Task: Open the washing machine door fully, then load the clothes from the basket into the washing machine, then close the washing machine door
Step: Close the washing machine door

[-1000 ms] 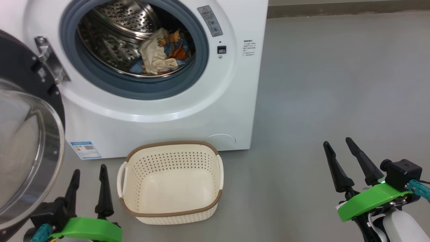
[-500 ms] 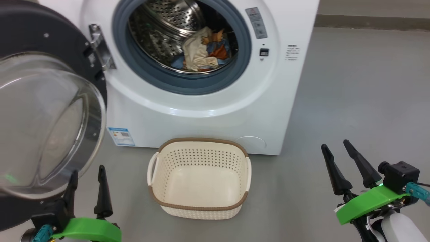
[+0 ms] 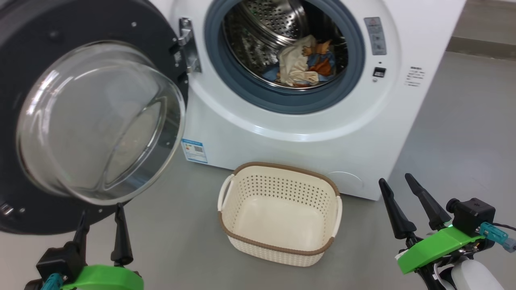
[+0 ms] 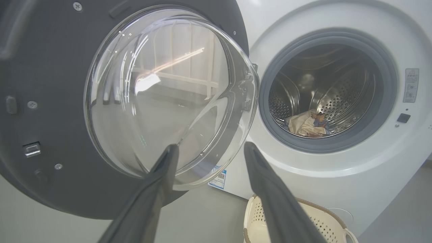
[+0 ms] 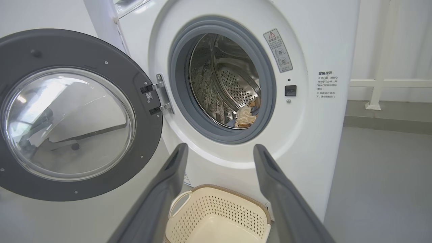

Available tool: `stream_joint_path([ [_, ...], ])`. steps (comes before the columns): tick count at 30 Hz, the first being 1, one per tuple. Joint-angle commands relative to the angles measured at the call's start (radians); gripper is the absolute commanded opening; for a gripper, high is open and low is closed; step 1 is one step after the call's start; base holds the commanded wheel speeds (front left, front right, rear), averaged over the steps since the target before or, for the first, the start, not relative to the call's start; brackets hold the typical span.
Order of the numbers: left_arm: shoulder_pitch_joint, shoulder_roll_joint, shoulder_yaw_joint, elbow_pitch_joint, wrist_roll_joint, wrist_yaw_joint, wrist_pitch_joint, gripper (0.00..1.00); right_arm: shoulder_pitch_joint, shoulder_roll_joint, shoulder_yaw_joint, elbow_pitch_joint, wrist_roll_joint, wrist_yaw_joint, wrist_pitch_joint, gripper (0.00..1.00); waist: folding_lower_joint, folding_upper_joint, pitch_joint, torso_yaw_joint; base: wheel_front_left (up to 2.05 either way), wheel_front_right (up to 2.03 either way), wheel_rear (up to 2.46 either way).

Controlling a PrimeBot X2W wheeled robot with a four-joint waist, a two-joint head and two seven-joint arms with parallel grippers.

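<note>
1. Door (image 3: pixel 96 121): swung wide to the left of the washing machine (image 3: pixel 306 133), hinged at the left edge of the opening. A second ago only part of it showed; now nearly the whole disc does. Everything shifted together, so the camera turned — the door did not move.
2. Left gripper (image 3: pixel 100 209): low, front-left of the machine, just under the door. Fingers spread wide and empty, as before.
3. Clothes (image 3: pixel 302 66): inside the machine's drum, unmoved.
4. Basket (image 3: pixel 282 166): on the floor just in front of the machine, empty.
5. Right gripper (image 3: pixel 394 178): front-right of the machine, well apart from it, wide and empty.
6. Judgement: loading looks done — the turn toward the door suggests closing comes next.
</note>
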Motion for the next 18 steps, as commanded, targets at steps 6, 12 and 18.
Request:
stream_joint_path([
  [6, -0.01, 0.012, 0.035, -0.035, 0.02, 0.012, -0.004, 1.0, 0.007, -0.004, 0.019, -0.021, -0.005, 0.001, -0.008, 1.0, 0.0, 0.0, -0.008, 0.09, 0.0, 0.0, 0.0],
  [12, -0.011, 0.012, 0.031, -0.035, 0.02, 0.014, -0.004, 1.0, 0.011, 0.0, 0.018, -0.021, -0.008, 0.001, -0.008, 1.0, 0.0, 0.0, -0.01, 0.135, 0.0, 0.0, 0.0],
  [18, -0.009, 0.012, 0.035, -0.039, 0.013, 0.019, -0.004, 1.0, 0.011, 0.001, 0.021, -0.021, -0.008, 0.001, -0.008, 1.0, 0.0, 0.0, -0.007, 0.161, 0.0, 0.0, 0.0],
])
